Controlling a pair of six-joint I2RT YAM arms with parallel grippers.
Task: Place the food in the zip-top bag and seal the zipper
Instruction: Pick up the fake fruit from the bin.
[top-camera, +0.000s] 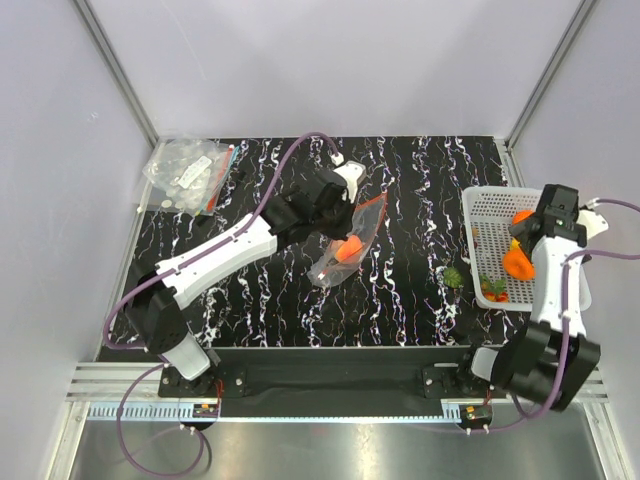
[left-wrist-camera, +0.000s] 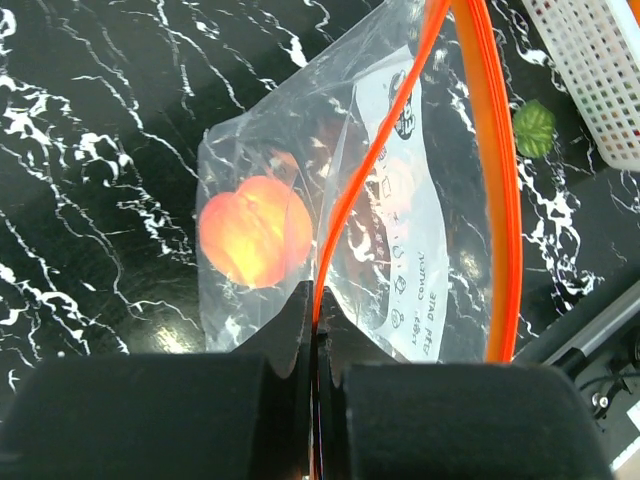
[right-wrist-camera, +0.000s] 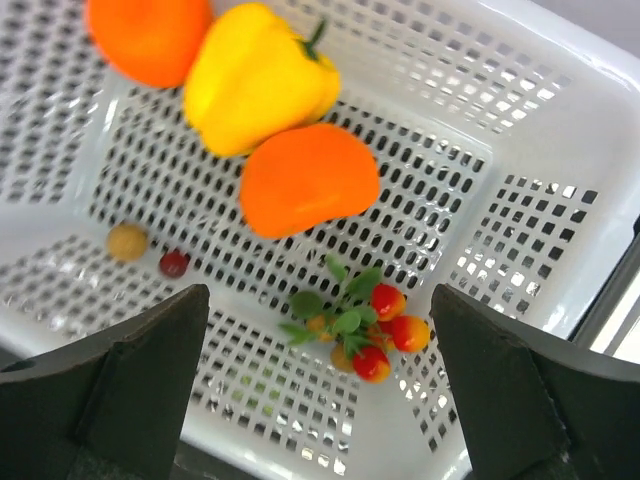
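The clear zip-top bag (top-camera: 352, 242) lies mid-table, its mouth lifted. My left gripper (top-camera: 347, 212) is shut on one side of the red-orange zipper (left-wrist-camera: 345, 215); the jaws (left-wrist-camera: 318, 322) pinch the strip, and the other side of the strip (left-wrist-camera: 497, 200) stands apart, so the mouth is open. One orange-peach fruit (left-wrist-camera: 254, 231) sits inside the bag beside the white label (left-wrist-camera: 418, 262). My right gripper (top-camera: 522, 243) is open and empty above the white basket (top-camera: 490, 205). In the right wrist view (right-wrist-camera: 318, 325) it hovers over an orange fruit (right-wrist-camera: 310, 180), a yellow pepper (right-wrist-camera: 256, 80) and another orange fruit (right-wrist-camera: 150, 35).
The basket (right-wrist-camera: 560, 140) also holds a sprig of small red-yellow berries (right-wrist-camera: 365, 325) and two tiny loose balls (right-wrist-camera: 128, 241). A green leaf (top-camera: 455, 277) lies on the table left of the basket. Empty clear bags with a white label lie at the back left.
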